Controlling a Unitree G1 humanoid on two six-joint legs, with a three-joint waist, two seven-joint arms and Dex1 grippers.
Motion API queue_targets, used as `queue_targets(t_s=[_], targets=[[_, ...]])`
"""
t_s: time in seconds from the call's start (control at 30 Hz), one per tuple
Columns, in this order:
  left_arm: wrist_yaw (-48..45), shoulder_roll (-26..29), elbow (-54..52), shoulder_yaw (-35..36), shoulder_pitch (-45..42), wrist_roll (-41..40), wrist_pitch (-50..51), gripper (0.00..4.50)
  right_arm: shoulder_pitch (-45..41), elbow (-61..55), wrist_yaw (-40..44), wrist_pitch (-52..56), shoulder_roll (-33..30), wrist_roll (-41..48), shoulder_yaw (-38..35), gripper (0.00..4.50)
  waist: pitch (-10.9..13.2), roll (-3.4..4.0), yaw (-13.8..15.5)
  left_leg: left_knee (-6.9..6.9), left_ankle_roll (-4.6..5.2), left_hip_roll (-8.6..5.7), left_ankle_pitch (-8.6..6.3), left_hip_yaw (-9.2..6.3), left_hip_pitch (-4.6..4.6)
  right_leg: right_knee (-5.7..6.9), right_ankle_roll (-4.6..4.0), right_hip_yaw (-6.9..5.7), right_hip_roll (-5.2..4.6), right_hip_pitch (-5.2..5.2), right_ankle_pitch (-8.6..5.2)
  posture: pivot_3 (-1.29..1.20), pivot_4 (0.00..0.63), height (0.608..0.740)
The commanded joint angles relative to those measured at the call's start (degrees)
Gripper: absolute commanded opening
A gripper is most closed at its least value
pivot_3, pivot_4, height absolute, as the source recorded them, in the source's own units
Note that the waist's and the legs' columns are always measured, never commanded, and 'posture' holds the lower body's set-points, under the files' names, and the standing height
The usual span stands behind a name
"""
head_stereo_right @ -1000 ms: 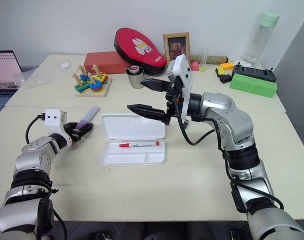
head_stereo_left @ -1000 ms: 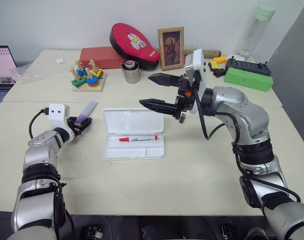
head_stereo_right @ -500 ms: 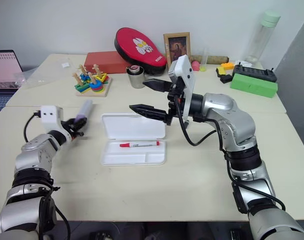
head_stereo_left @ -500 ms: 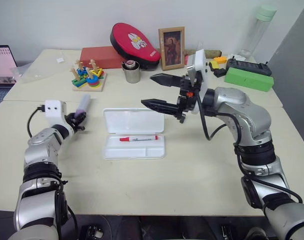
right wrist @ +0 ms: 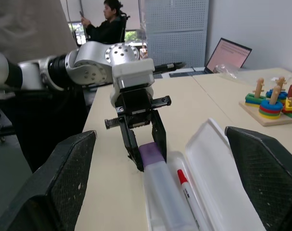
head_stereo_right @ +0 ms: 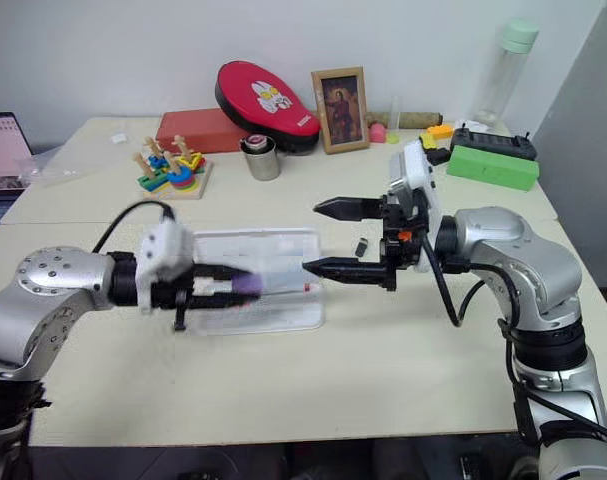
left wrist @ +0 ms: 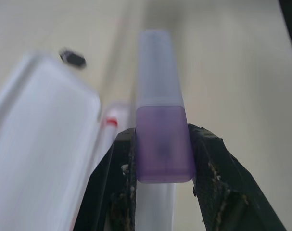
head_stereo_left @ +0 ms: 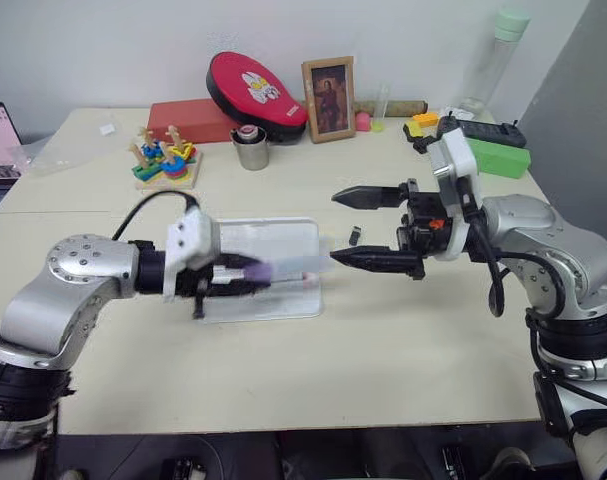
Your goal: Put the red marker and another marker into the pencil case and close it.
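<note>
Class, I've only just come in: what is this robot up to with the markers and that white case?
The left gripper is shut on the purple marker and holds it over the open pencil case. The red marker already lies inside the case. The right gripper hangs open beside the case, holding nothing. The lid is not yet closed.

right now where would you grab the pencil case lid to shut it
Take the pencil case lid by its long free edge, the far side from the robot. It stands open behind the tray, hinged along the near side, so come from behind and fold it forward.
</note>
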Motion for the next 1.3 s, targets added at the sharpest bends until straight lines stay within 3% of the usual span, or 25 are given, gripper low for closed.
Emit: queue_targets(t_s=[0.03,0.63,0.7,1.13,1.3], targets=[[-4.29,1.53,3.76,-0.67,-0.10,3.58,-5.27,1.22,1.03,-3.14,-1.43,-0.81,-0.78,-0.57,-0.23,4.50,0.00,0.00,0.04,0.00,0.00,0.00,0.00,0.00,-0.19,-0.01,0.00,0.00,0.00,-0.17,0.00,0.00,0.150,0.740],[-5.97,0.10,11.70,-4.07,-0.32,13.15,-11.44,1.22,4.15,-5.52,-3.46,-0.48,-1.66,-1.23,0.16,4.50,0.00,-0.01,0.19,0.00,0.00,0.01,0.00,-0.03,-0.42,0.02,-0.18,-0.07,0.01,-0.39,0.05,0.00,0.150,0.740],[-5.87,0.10,12.05,-3.94,-0.18,13.79,-12.09,1.92,4.11,-5.36,-3.37,-0.54,-1.65,-1.33,0.29,4.50,0.00,-0.01,0.19,0.00,0.00,0.02,0.00,-0.03,-0.42,0.02,-0.18,-0.07,0.01,-0.39,0.06,0.00,0.150,0.740],[-6.27,-0.59,11.10,-1.47,-0.01,11.65,-10.56,4.32,3.49,-4.35,-2.71,-1.05,-1.18,-1.49,1.09,4.50,0.00,-0.01,0.18,0.00,0.00,0.02,0.00,-0.03,-0.43,0.03,-0.21,-0.07,0.01,-0.38,0.07,0.00,0.150,0.740],[-5.40,-1.72,10.13,0.50,-0.68,9.01,-7.72,4.47,3.39,-3.93,-2.90,-1.22,-0.83,-1.61,1.23,4.50,0.00,-0.01,0.18,0.01,0.00,0.02,0.00,-0.04,-0.42,0.03,-0.22,-0.07,0.01,-0.38,0.08,0.00,0.150,0.740]])
